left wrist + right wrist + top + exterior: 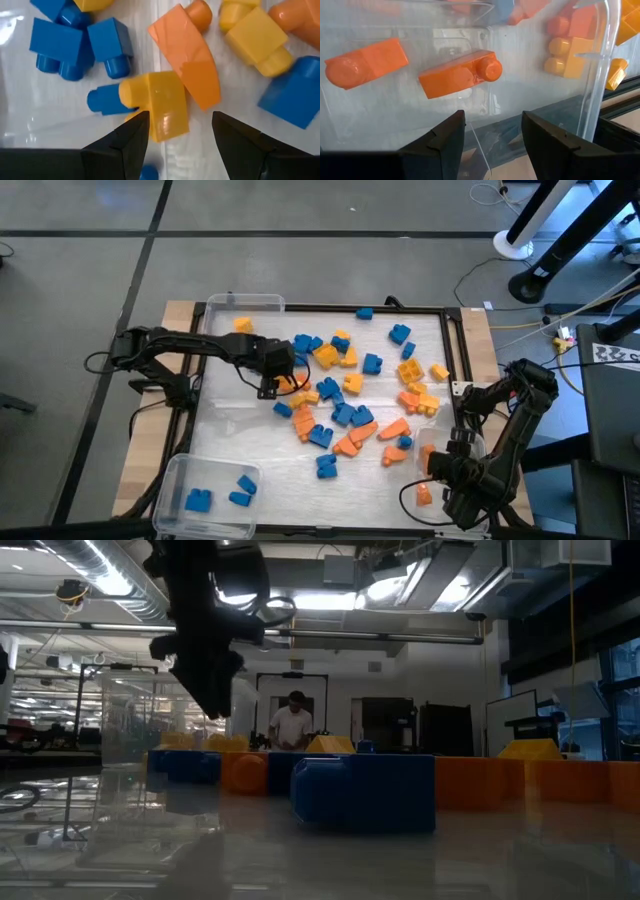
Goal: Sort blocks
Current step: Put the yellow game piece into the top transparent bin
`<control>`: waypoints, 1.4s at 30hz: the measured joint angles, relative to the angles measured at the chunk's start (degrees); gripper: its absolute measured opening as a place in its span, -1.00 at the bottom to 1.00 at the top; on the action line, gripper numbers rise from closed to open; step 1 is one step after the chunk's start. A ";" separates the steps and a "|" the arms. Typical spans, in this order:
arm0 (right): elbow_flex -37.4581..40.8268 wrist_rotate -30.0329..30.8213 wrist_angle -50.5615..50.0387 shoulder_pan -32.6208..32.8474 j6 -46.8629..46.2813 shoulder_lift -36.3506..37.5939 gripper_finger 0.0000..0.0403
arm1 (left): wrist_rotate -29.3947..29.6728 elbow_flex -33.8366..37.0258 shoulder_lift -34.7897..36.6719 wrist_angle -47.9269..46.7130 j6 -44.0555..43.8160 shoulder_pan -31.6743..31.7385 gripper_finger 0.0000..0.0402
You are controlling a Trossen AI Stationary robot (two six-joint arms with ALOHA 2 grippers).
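Your left gripper [180, 130] hung open over the tray's brick pile, a glossy yellow block [165, 107] just ahead of its fingertips, while your right gripper [492, 131] gaped above two orange blocks [457, 75] in a clear bin [597, 60].

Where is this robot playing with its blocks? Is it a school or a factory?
Probably a robot lab or workshop. Behind the table of blocks is a big room with bare ceiling pipes, dark equipment, and a person working at a bench.
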State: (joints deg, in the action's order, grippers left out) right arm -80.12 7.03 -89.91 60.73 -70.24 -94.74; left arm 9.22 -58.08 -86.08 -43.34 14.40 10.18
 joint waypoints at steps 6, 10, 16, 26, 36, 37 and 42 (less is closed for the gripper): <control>0.00 0.02 -0.02 0.00 0.00 0.00 -0.04 | 1.06 3.28 0.14 5.91 2.70 0.00 0.02; 0.00 0.02 -0.02 0.00 0.00 0.00 -0.04 | 3.19 4.77 0.24 6.71 4.12 -0.11 0.02; 0.00 0.03 0.00 0.00 0.00 0.00 -0.04 | 5.34 6.34 0.22 8.47 4.08 -0.07 0.02; 0.00 0.06 -0.02 0.01 0.01 0.00 -0.04 | 3.38 8.07 -0.01 8.04 2.97 0.00 0.02; -0.01 0.09 0.00 0.00 0.00 0.00 -0.04 | 2.02 8.11 -0.07 8.55 1.65 0.00 0.02; -0.01 0.09 -0.01 0.00 0.00 0.00 -0.04 | 1.57 8.11 -0.07 8.21 1.20 0.00 0.02; 0.00 0.09 0.00 0.02 0.00 0.00 -0.04 | 1.17 8.11 -0.07 7.95 -1.45 -0.03 0.02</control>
State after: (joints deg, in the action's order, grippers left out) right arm -80.12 7.11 -89.91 60.75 -70.24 -94.74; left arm 10.39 -49.98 -86.15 -35.39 12.94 10.14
